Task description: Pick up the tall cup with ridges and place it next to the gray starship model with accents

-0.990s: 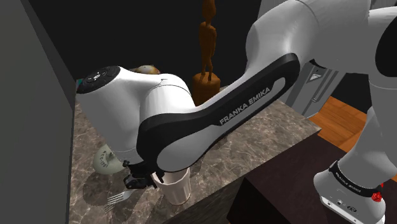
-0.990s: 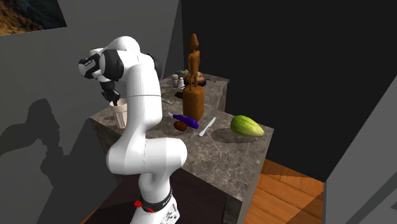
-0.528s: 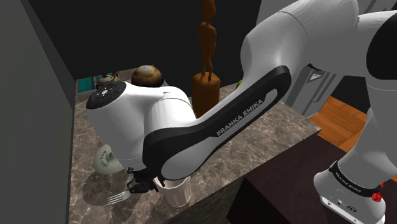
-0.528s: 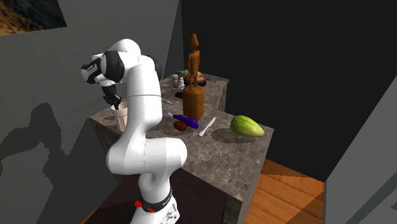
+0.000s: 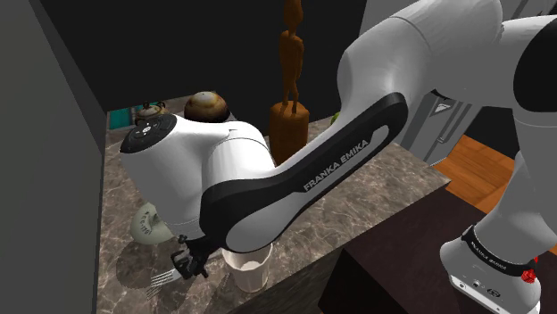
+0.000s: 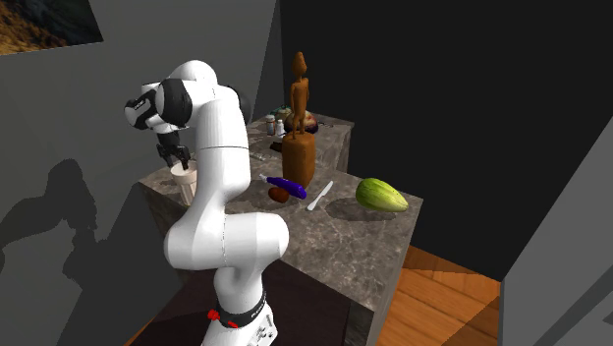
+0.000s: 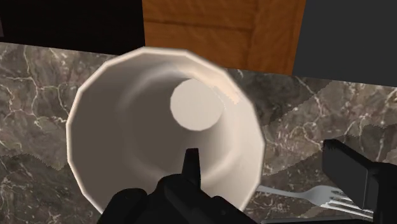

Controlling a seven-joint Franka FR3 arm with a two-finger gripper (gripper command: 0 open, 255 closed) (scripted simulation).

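The tall pale cup (image 5: pixel 248 268) stands upright on the marble counter (image 5: pixel 375 192) close to its front edge, also seen behind the arm in the second exterior view (image 6: pixel 187 183). My gripper (image 5: pixel 192 263) hangs over the rim, open. In the wrist view the cup (image 7: pixel 133 127) shows its inside from above; one finger (image 7: pixel 191 167) reaches inside and the other (image 7: pixel 347 170) stands outside, so the gripper (image 7: pixel 264 156) straddles the wall without clasping it. The pale grey-green starship model (image 5: pixel 147 225) sits just behind the gripper, partly hidden by the arm.
A fork (image 7: pixel 305 193) lies on the counter beside the cup. A tall brown wooden figure (image 6: pixel 298 118) stands mid-counter, with a purple object (image 6: pixel 287 184), a knife (image 6: pixel 320 195) and a green melon (image 6: pixel 381 195) beyond. A grey wall (image 5: pixel 45 178) borders the counter.
The arm lowered the cup onto the counter, then the fingers spread apart and let go of it. The cup stays upright where it was set.
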